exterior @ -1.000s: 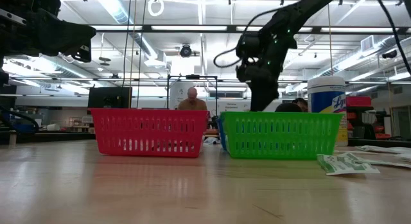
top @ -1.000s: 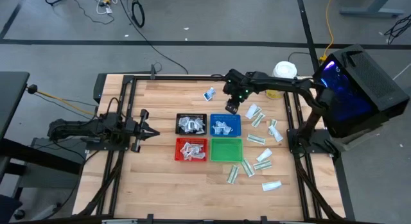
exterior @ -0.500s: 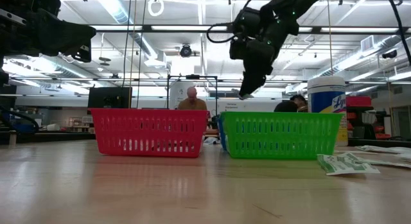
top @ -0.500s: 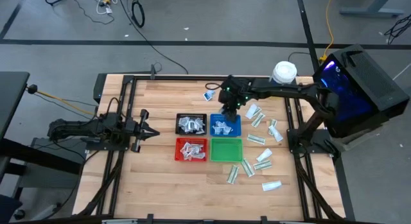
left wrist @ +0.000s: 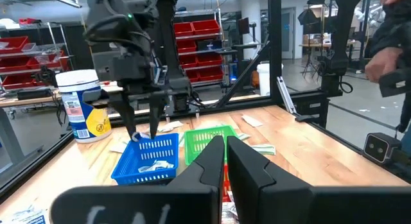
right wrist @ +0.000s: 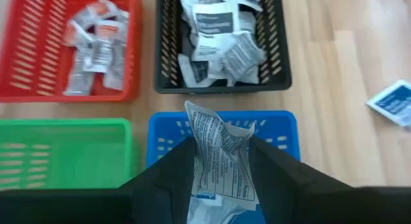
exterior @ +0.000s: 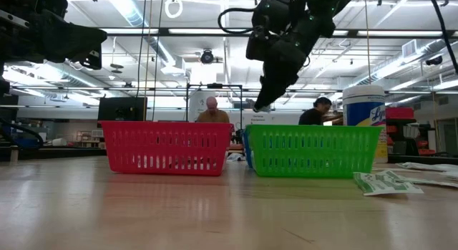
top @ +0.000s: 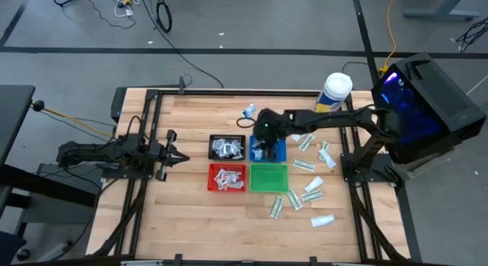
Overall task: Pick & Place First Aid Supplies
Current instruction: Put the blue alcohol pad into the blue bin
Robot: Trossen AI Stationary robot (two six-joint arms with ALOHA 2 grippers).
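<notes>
Your right claw (right wrist: 218,161) pinches a white printed packet (right wrist: 215,147) above the blue tray (right wrist: 282,124), near its edge toward the black tray (right wrist: 221,83). Release off-centre and the packet could snag that rim or land in the black tray. Your left claw (left wrist: 220,161), pressed together, waits well away from the blue tray.

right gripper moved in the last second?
Yes. In the high view the right gripper, shut on a packet, has swung from beside the loose packets toward the left arm's side and now hangs over the blue tray.
</notes>
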